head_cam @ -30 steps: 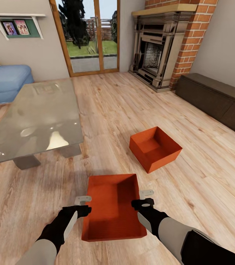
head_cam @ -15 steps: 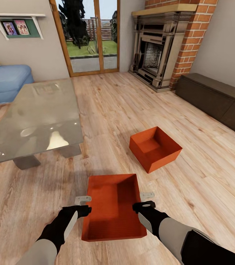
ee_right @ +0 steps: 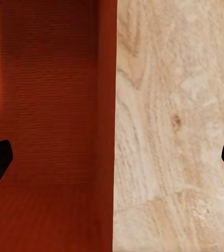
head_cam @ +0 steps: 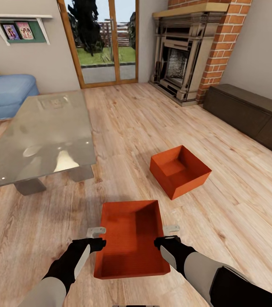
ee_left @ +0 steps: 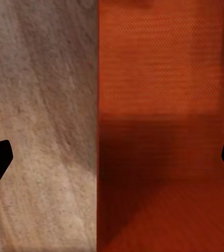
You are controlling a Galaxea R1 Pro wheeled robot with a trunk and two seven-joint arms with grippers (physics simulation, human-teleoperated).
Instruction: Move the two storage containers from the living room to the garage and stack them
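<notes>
Two orange-red storage containers sit on the light wood planks of the living room. The nearer storage container (head_cam: 129, 238) lies right in front of me, open side up. My left gripper (head_cam: 96, 238) is open astride its left wall (ee_left: 159, 105), one finger on either side. My right gripper (head_cam: 169, 235) is open astride its right wall (ee_right: 49, 94) in the same way. The other storage container (head_cam: 179, 170) rests further off to the right, turned at an angle. The garage and its floor are out of view.
A glass-topped table (head_cam: 42, 136) stands to the left, with a blue sofa (head_cam: 6, 94) behind it. Glazed patio doors (head_cam: 104, 42) and a brick fireplace (head_cam: 187, 55) line the far wall. A dark low cabinet (head_cam: 251, 117) runs along the right.
My right gripper has slid a little back along the container's right wall, toward me. The left gripper and both containers have stayed put.
</notes>
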